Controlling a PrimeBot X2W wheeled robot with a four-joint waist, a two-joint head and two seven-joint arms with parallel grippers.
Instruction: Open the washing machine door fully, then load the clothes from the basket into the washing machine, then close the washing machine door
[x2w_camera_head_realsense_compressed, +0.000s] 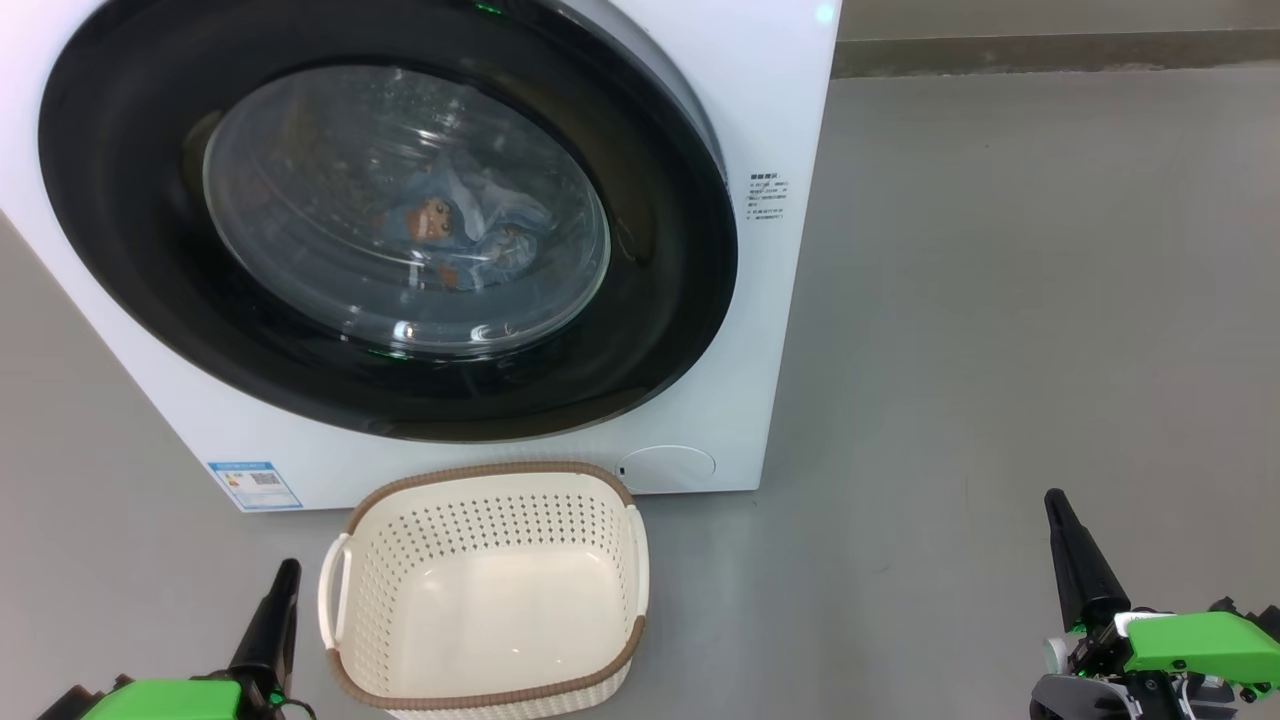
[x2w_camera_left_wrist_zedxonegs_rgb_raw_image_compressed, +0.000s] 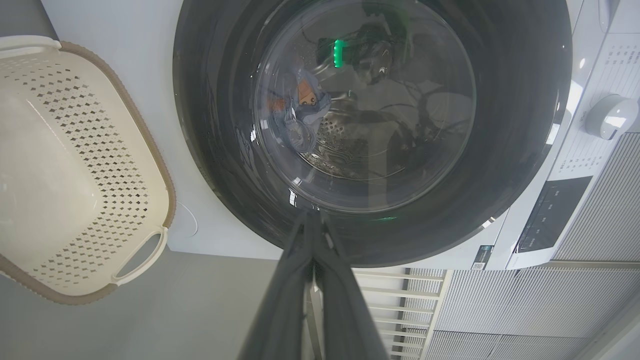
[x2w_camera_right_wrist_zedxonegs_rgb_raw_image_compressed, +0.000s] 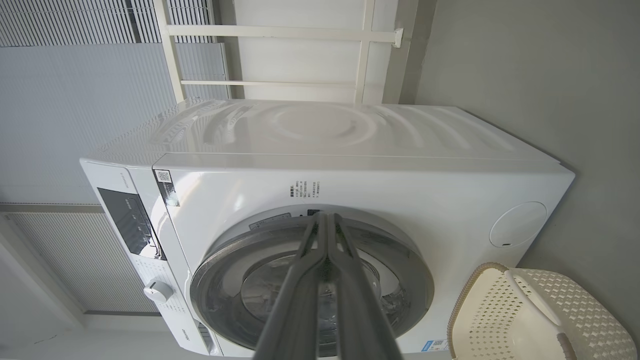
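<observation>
No text is legible. The washing machine (x2w_camera_head_realsense_compressed: 790, 330) carries a block of small dark print (x2w_camera_head_realsense_compressed: 768, 198) on its front and a blue label sticker (x2w_camera_head_realsense_compressed: 254, 485) with a square code at the lower corner; both are too small to read. A second code sticker (x2w_camera_right_wrist_zedxonegs_rgb_raw_image_compressed: 165, 184) sits beside the dark control panel (x2w_camera_right_wrist_zedxonegs_rgb_raw_image_compressed: 127, 220), also unreadable.

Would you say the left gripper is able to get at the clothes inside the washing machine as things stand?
Probably not: the washing machine door sits closed, so its glass stands between the left gripper and the clothes inside.
</observation>
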